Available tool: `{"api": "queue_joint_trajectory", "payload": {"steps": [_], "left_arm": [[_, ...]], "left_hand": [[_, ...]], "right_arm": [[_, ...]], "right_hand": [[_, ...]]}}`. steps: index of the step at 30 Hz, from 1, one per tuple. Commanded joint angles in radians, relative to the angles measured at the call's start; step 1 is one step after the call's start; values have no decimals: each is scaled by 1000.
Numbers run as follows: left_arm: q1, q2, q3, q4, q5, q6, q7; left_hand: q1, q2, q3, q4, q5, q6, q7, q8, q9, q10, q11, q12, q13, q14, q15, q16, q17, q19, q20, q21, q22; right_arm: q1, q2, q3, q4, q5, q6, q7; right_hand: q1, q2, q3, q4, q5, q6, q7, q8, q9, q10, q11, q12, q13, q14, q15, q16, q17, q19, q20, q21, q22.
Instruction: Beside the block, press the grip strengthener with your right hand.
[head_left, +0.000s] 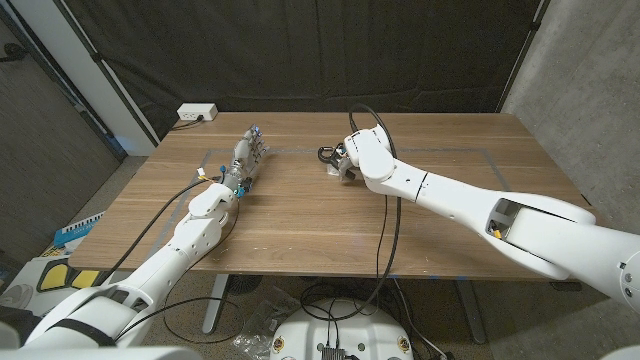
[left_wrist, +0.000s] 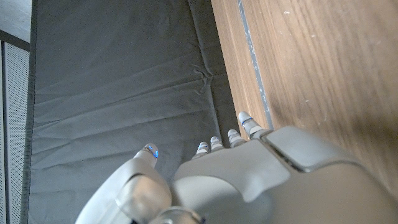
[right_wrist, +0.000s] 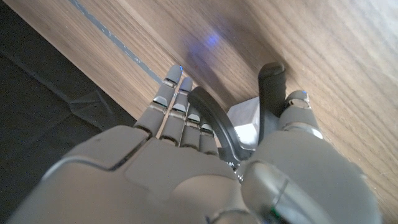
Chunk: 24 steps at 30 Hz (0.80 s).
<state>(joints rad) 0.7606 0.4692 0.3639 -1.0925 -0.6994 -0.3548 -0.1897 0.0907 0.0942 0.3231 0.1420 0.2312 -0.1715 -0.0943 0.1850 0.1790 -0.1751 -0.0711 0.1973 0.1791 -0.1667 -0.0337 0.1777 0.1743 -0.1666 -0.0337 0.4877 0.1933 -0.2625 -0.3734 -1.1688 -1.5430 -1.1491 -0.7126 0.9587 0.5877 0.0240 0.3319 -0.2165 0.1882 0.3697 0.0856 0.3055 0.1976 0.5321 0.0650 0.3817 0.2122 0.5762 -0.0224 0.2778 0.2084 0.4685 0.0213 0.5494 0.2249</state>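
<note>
So the right hand (head_left: 349, 158) was already wrapped around the grip strengthener (right_wrist: 219, 126) near the bench (head_left: 300, 230) middle, toward 12 o'clock, handles running up along its fingers (right_wrist: 177, 102). Probably a block (right_wrist: 245, 119) between them; blurry. Left hand (head_left: 247, 160) idle, fingers apart.

Left hand (head_left: 246, 160) above table (head_left: 300, 230), left of centre, fingers toward far edge. Right hand (head_left: 345, 160) right of it, well apart, wrapped around grip strengthener (right_wrist: 214, 121). Power strip (head_left: 197, 113) at far-left table corner.

Block (right_wrist: 245, 121) mostly hidden by robot hand (right_wrist: 205, 155)
</note>
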Motion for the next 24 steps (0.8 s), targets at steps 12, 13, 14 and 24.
{"api": "queue_joint_trajectory", "payload": {"steps": [12, 13, 14, 24], "left_arm": [[-8, -3, 3, 3, 2, 0, -7], [-8, -3, 3, 3, 1, 1, -7], [-8, -3, 4, 1, 3, 0, -6], [-7, 0, 6, -11, 6, 5, -1]], "left_hand": [[1, 2, -6, -1, 3, -203, 2, 3, 4, -193, 5, 3, 2, -226, -35, 5, 3, -152, -20, -5, 1], [1, 1, -6, -1, 3, -203, 2, 3, 4, -193, 5, 2, 2, -226, -35, 5, 3, -152, -20, -5, 1], [1, 1, -6, -1, 4, -202, 3, 3, 4, -194, 6, 2, 2, -227, -35, 5, 3, -152, -20, -5, 1], [1, 1, -8, -1, 4, -203, 3, 3, 4, -193, 5, 2, 2, -226, -34, 5, 3, -151, -20, -5, 1]], "right_arm": [[-127, -62, 66, -105, 18, -73, -410], [-140, -67, 79, -116, 29, -72, -439], [-162, -70, 99, -130, 40, -78, -489], [-232, -93, 160, -186, 59, -89, -692]], "right_hand": [[185, 106, 132, 41, 5, 167, -86, 40, 3, 142, -63, 39, 14, 167, -136, 22, 12, 96, -45, 90, 25], [191, 108, 140, 44, 3, 184, -88, 46, 3, 158, -61, 43, 14, 187, -140, 26, 12, 106, -50, 101, 27], [194, 107, 144, 47, 1, 199, -88, 50, 2, 176, -69, 47, 14, 202, -140, 29, 13, 117, -56, 112, 29], [215, 88, 166, 42, -4, 232, -99, 57, 0, 202, -73, 46, 15, 231, -155, 23, 11, 128, -67, 146, 35]]}}
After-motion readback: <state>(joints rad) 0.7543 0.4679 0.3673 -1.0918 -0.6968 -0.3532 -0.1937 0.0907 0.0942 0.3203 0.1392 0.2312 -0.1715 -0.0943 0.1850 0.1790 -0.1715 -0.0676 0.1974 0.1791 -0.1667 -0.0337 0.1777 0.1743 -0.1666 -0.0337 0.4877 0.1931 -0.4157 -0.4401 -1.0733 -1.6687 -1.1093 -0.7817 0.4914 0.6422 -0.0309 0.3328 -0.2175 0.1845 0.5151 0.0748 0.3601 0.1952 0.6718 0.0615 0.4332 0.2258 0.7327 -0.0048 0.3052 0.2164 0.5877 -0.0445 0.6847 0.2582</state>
